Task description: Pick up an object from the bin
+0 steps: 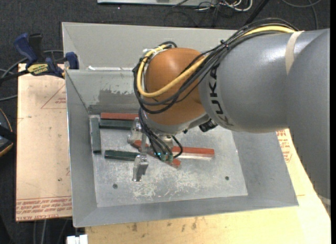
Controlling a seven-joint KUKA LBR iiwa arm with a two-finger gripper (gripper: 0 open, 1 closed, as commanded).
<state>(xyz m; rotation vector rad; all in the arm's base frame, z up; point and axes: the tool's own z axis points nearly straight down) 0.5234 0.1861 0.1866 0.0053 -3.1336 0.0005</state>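
The gripper [139, 149] stands spread wide near the middle of the bin [178, 185] floor. One finger [140, 168] points toward the front edge, the other sits half under the orange cover [170, 85]. Between them lies the right end of a dark green bar [119, 155] — not clamped. A red bar [195, 153] lies just beside.

The only legible writing is the dark brand lettering [213, 101] "KUKA" on the grey casing of the arm [273, 80], running up along it just beside the orange cover [170, 80], with its upper end partly crossed by cables [231, 41].
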